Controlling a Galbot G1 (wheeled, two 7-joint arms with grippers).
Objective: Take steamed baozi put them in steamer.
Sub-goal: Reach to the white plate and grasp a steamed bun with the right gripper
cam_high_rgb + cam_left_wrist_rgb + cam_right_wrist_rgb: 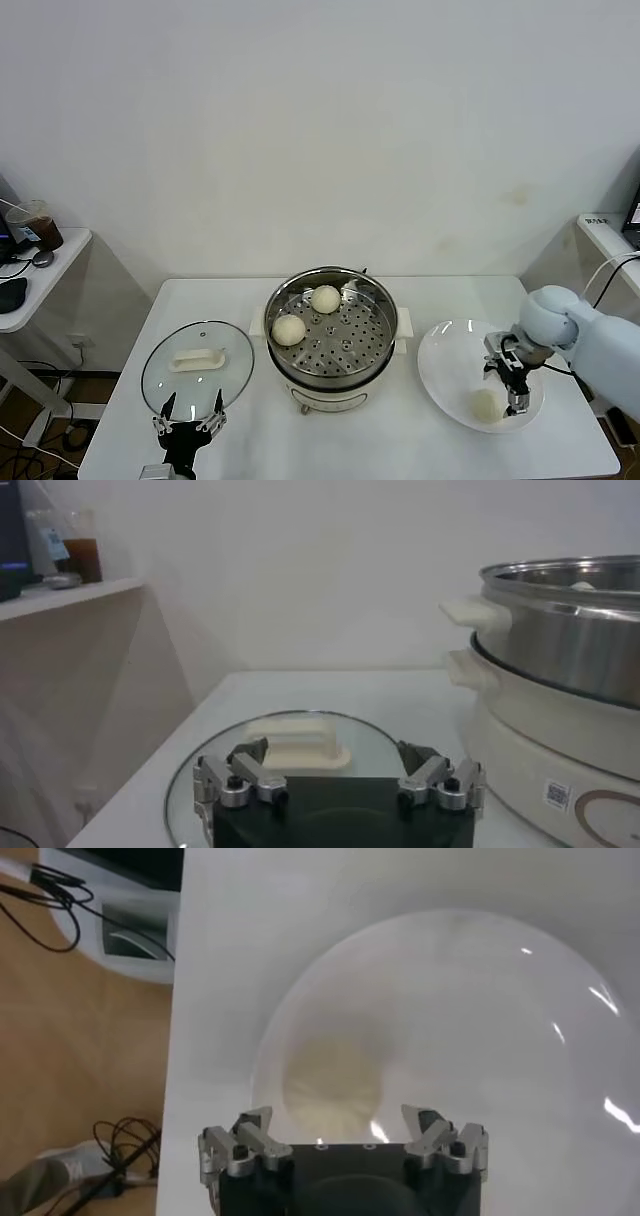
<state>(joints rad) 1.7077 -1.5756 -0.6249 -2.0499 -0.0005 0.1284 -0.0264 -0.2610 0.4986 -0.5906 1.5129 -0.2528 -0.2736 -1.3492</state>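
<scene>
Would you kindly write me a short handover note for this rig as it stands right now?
Right claw: open, over the white plate on the robot's right, just above the one baozi on the plate; nothing gripped.
Left claw: open and idle at the near edge of the glass lid, which lies flat on the table left of the steamer.
Done: two baozi in the steamer basket, one at the back and one on its left side. A third pale shape shows at the back rim, too hidden to confirm.
Left: grasp the plate baozi and place it in the steamer.
</scene>
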